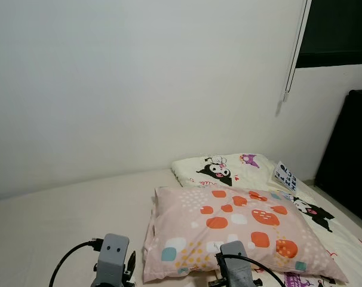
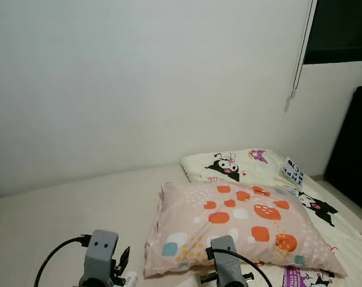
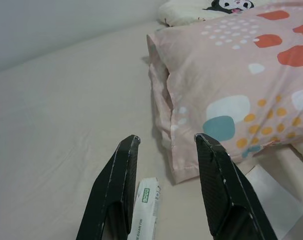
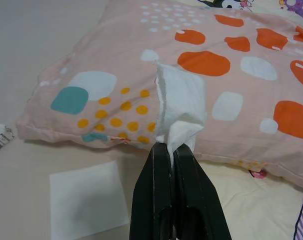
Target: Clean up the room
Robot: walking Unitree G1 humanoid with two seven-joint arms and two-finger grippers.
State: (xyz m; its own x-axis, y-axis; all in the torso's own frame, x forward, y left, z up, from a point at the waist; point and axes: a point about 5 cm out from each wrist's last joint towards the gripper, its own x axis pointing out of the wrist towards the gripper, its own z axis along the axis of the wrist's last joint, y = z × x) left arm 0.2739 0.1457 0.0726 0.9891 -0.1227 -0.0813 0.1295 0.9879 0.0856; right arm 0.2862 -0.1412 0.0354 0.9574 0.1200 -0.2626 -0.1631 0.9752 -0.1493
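Right pincer (image 4: 170, 150), nearest, pinched tight on a white tissue (image 4: 180, 102), lifted off the bed (image 1: 61, 215) to tidy away. Behind, big pink pillow (image 1: 229, 230). Left pincer (image 3: 164, 142), fingers apart, low over a small paper packet (image 3: 145, 207). Flat white sheet (image 4: 86, 205) beside.

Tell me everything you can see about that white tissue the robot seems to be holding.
The white tissue looks like thin, soft paper, crumpled and folded rather than flat. Its lower end is bunched to a narrow tail pinched between the shut jaws of the right gripper; the wider upper part fans out and stands up in front of the pink patterned pillow. Whether it touches the pillow cannot be told. A separate flat white sheet lies on the bed beside the gripper.
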